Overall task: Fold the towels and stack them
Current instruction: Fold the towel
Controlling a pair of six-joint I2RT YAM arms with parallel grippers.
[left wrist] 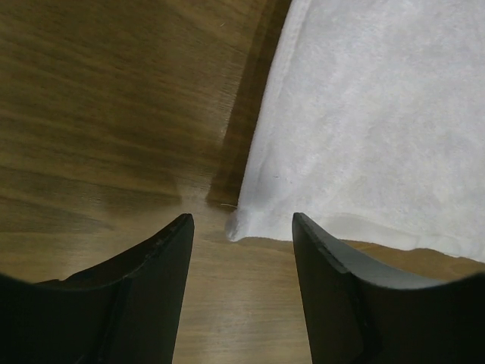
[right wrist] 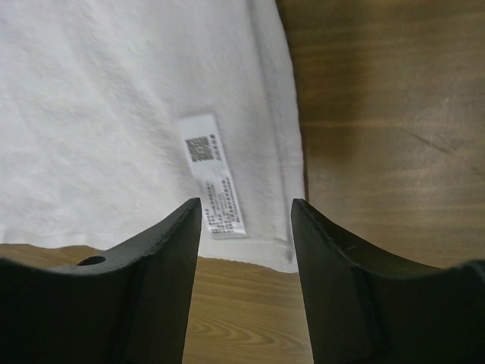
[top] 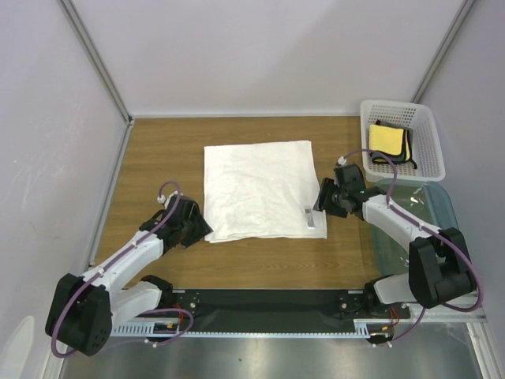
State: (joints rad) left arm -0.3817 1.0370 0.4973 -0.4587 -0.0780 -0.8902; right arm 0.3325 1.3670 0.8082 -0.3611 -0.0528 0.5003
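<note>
Left gripper (left wrist: 242,226): jaws spread, empty, at 7 o'clock corner of white towel (top: 259,189), laid flat mid-table. Right gripper (right wrist: 246,208): spread, empty, at 5 o'clock corner. Yellow towel (top: 387,140) seen in basket (top: 432,142), 1 o'clock; folding judged unfinished, stacking unbegun.

The only print is on a white label (right wrist: 214,174) that lies flat on the white towel (right wrist: 98,98), close to one corner and just inside the hem. At the label's top is a small square code (right wrist: 200,148) (a QR pattern, by its look). Below it run several lines of fine dark print, too small and blurred to read. In the top view the label is only a pale strip near the towel's near right corner, its print not legible.
</note>
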